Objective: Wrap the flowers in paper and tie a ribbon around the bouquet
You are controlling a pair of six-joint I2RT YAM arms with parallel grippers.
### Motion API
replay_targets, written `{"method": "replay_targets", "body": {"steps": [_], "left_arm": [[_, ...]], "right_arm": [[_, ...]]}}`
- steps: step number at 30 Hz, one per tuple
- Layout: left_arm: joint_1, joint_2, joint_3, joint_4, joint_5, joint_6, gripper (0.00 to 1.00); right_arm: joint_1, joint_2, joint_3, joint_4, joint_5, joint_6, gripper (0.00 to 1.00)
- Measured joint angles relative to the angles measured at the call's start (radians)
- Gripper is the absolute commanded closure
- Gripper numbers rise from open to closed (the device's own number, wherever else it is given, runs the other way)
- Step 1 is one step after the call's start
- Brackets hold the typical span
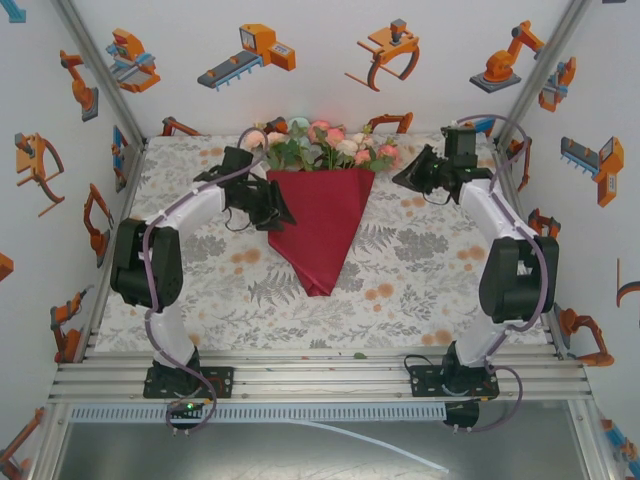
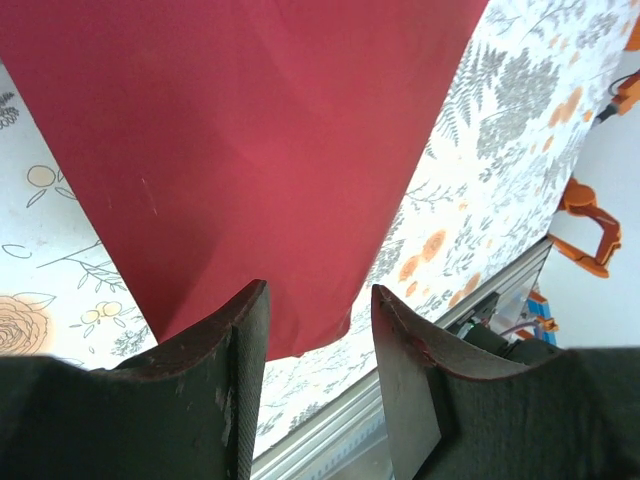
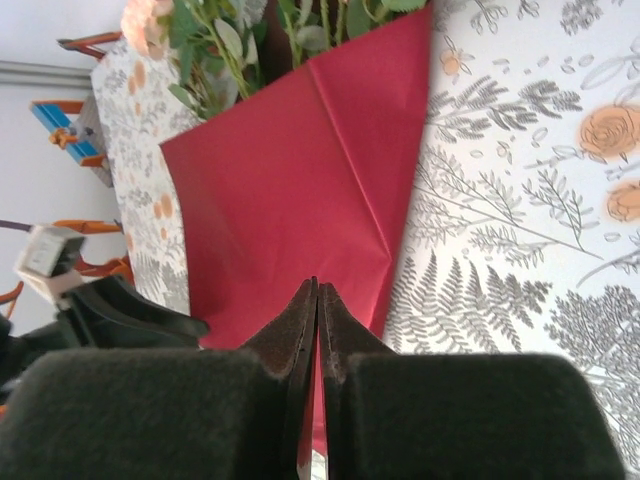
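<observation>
The dark red paper lies folded into a downward-pointing cone in the middle of the table. The flowers, pink, peach and cream roses with green leaves, stick out of its wide far end. My left gripper hovers open at the cone's left edge; in the left wrist view its fingers frame the paper with nothing between them. My right gripper is shut and empty just right of the cone's upper right corner. The right wrist view looks past that gripper onto the paper and flowers. The ribbon is out of view.
A leaf-and-orange-dot printed cloth covers the table. Walls with robot pictures close in the left, right and back. An aluminium rail runs along the front edge. A thin white strip lies on the grey surface below it.
</observation>
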Motion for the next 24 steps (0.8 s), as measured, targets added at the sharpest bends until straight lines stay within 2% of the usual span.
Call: {"method": "replay_targets", "body": {"steps": [3,12,17,20,24], "left_arm": [[0.006,0.0,0.016,0.002,0.001,-0.014,0.54],[0.018,-0.02,0.047,0.03,0.011,-0.084,0.53],[0.027,-0.099,0.073,0.058,0.017,-0.135,0.47],[0.028,-0.163,0.09,0.087,0.018,-0.161,0.36],[0.019,-0.266,0.093,0.135,0.016,-0.185,0.09]], "right_arm": [[0.0,0.014,0.0,-0.05,0.0,-0.021,0.87],[0.0,0.043,0.046,-0.165,0.004,-0.084,0.66],[0.0,0.084,0.182,-0.24,0.119,-0.187,0.55],[-0.01,0.129,0.279,-0.261,0.209,-0.246,0.52],[-0.066,0.274,0.471,-0.29,0.308,-0.292,0.51]]}}
